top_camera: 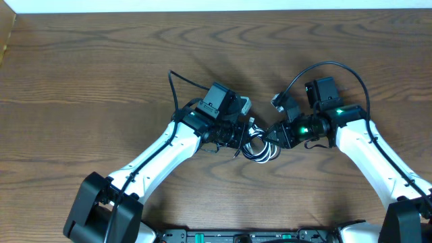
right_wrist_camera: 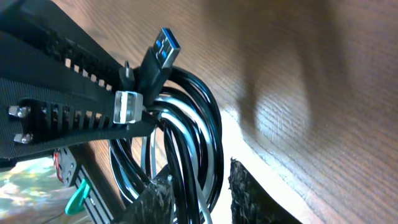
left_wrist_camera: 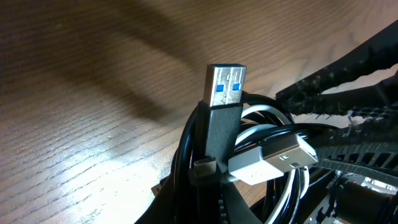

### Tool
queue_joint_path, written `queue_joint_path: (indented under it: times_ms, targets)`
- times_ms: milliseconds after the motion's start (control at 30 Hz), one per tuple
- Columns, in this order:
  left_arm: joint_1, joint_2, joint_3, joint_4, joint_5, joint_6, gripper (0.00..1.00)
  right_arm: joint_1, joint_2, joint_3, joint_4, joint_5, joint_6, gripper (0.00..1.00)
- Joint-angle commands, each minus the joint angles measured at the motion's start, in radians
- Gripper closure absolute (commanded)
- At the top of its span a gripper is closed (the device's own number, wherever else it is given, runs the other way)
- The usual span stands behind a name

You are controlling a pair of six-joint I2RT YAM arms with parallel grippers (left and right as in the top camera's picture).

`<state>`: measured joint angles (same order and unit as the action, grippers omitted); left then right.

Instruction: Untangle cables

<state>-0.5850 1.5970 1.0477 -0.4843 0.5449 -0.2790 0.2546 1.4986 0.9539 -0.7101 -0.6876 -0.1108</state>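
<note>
The cables are a small coil of black and white cords in the middle of the table, between my two grippers. My left gripper is shut on the bundle. In the left wrist view its dark fingers close round a black USB plug with a blue insert that stands upright, and a white plug lies beside it. My right gripper faces it from the right. In the right wrist view its fingers straddle the coil, with a thin gap at the right finger.
The wooden table spreads all round the arms. A thick black arm cable arches over the right wrist, and another rises behind the left wrist. A white strip runs along the far edge.
</note>
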Motion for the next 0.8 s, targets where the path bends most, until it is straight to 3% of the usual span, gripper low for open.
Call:
queue_joint_path:
  times_ms: [0, 167, 367, 567, 633, 700, 733, 767]
  targets:
    - [0.002, -0.01, 0.01, 0.012, 0.02, 0.024, 0.93, 0.003, 0.01, -0.001, -0.01, -0.006, -0.007, 0.82]
    - [0.006, -0.01, 0.01, 0.027, 0.019, 0.024, 0.93, 0.003, 0.01, -0.001, -0.032, 0.023, -0.007, 0.98]
    - [0.058, -0.01, 0.01, 0.015, 0.019, 0.024, 0.93, 0.002, 0.01, -0.001, -0.034, 0.252, 0.042, 0.99]
    - [0.107, -0.01, 0.01, -0.099, -0.087, 0.024, 0.92, 0.002, 0.011, -0.002, -0.086, 0.858, 0.568, 0.99]
    - [0.116, -0.01, 0.01, -0.115, -0.086, 0.024, 0.93, 0.002, 0.013, -0.002, -0.121, 0.95, 0.698, 0.99]
    - [0.117, -0.01, 0.01, -0.117, -0.086, 0.024, 0.93, 0.002, 0.015, -0.002, -0.121, 0.946, 0.738, 0.99]
    - [0.117, -0.01, 0.01, -0.113, -0.085, 0.024, 0.94, 0.002, 0.016, -0.002, -0.104, 0.906, 0.738, 0.89]
    - [0.116, -0.01, 0.01, -0.111, -0.085, 0.024, 0.93, 0.002, 0.016, -0.002, -0.08, 0.827, 0.721, 0.62]
